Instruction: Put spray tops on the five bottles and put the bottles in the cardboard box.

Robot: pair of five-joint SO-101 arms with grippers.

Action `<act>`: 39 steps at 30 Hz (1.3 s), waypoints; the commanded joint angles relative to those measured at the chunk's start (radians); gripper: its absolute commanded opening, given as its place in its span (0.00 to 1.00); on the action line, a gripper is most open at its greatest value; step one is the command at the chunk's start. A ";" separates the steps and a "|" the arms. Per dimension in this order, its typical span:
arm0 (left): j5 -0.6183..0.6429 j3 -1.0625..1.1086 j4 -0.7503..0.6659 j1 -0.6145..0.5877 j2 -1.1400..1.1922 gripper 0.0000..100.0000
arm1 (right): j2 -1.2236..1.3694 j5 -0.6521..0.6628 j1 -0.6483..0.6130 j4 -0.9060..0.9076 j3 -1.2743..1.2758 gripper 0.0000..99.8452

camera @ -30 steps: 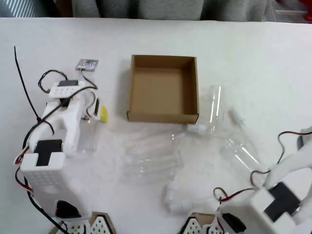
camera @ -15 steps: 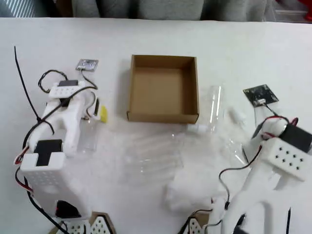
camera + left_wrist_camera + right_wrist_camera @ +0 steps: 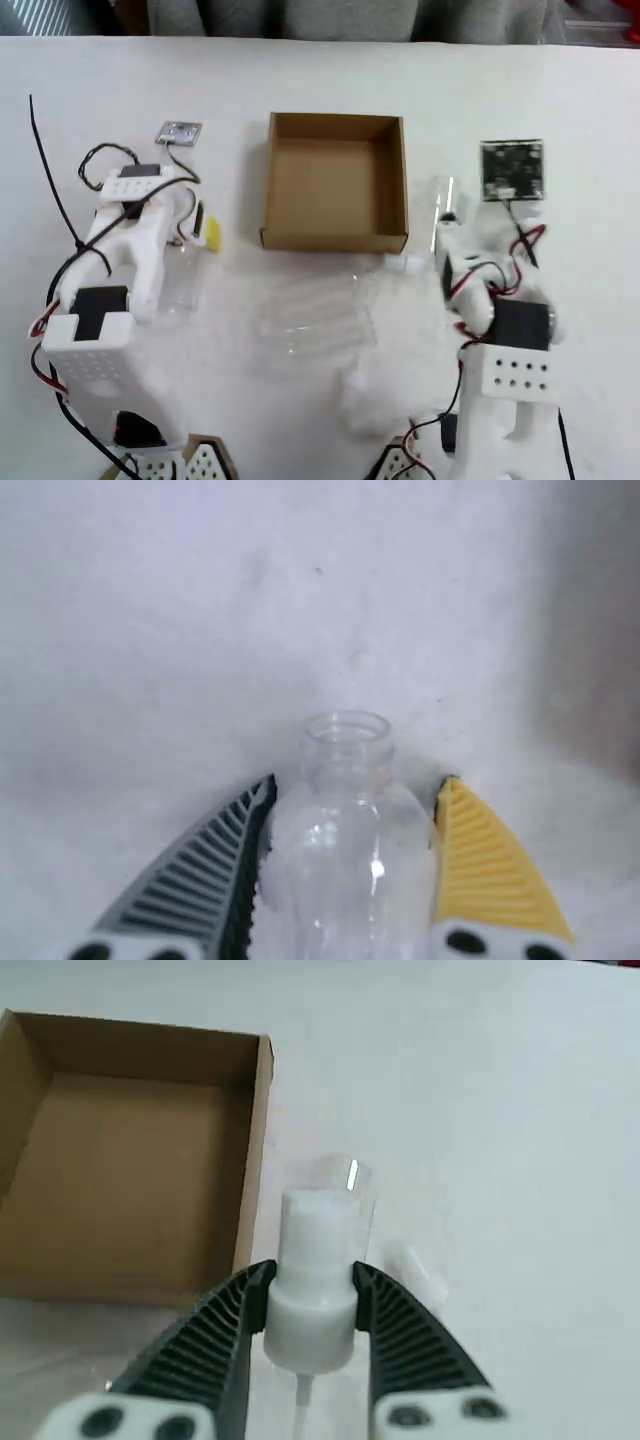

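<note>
At the left of the counter (image 3: pixel 300 70) the left arm (image 3: pixel 125 245) lies low, stretched from its base toward the far edge. The left pincer (image 3: pixel 355 785) is closed partway and clamped on a clear bottle (image 3: pixel 345 840). Its grey finger and its yellow finger (image 3: pixel 480 870) each press against one shoulder of the bottle. The open neck has no top on it and points away from the wrist. In the high view that bottle sits just under the arm's forward end, well left of the cardboard box (image 3: pixel 335 240), which stands open in the middle of the counter. In front of the box several loose bottles (image 3: pixel 315 320) lie on their sides close together, and a small white top (image 3: pixel 404 264) lies just beside the box's near right corner. Right of the box the right arm (image 3: pixel 500 330) extends from the near edge toward the far side. The right pincer (image 3: pixel 312 1268) is clamped on a white spray top (image 3: pixel 315 1225), with a black finger on each side of its collar and its thin tube pointing back toward the wrist. Just beyond the top a lone bottle (image 3: pixel 340 1175) lies on the counter beside the box's right wall.
</note>
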 commanded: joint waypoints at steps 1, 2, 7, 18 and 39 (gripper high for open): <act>-0.015 0.006 0.003 0.010 -0.045 0.20 | -0.005 -0.011 -0.038 -0.427 0.117 0.02; -0.015 0.006 0.003 0.010 -0.047 0.20 | -0.005 -0.011 -0.054 -0.538 0.152 0.02; -0.015 0.006 0.003 0.010 -0.047 0.20 | -0.013 -0.014 -0.180 -0.920 0.292 0.02; -0.015 0.006 0.002 0.010 -0.051 0.20 | -0.002 -0.015 -0.452 -1.129 0.189 0.02; -0.014 0.002 -0.005 -0.018 -0.443 0.20 | -0.229 -0.017 -0.541 -1.007 0.399 0.02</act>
